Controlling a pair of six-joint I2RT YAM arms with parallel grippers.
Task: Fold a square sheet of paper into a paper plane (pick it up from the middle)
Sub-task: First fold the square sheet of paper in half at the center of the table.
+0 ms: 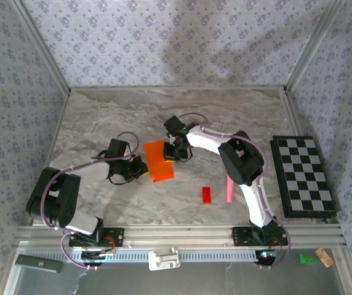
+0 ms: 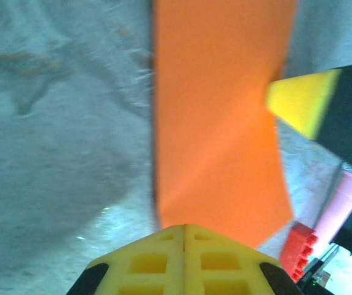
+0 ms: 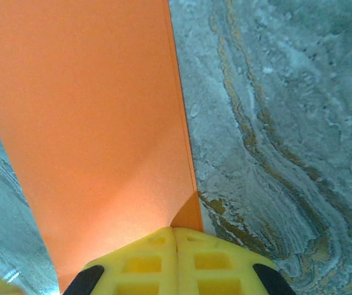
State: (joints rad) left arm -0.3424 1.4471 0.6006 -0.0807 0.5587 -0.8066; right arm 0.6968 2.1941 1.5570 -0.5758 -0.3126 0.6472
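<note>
Top external view: a folded bright orange paper sheet (image 1: 158,161) sits between the two grippers.
The left gripper (image 1: 140,167) meets the sheet's near-left edge and the right gripper (image 1: 175,152) the middle of its right edge. Both pairs of yellow fingers are pressed fully together at the paper's rim, over the grey marbled tabletop (image 1: 102,123). I cannot tell whether either pinches it.

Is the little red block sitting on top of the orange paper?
No, the red block lies on the bare table, apart from the orange paper.
</note>
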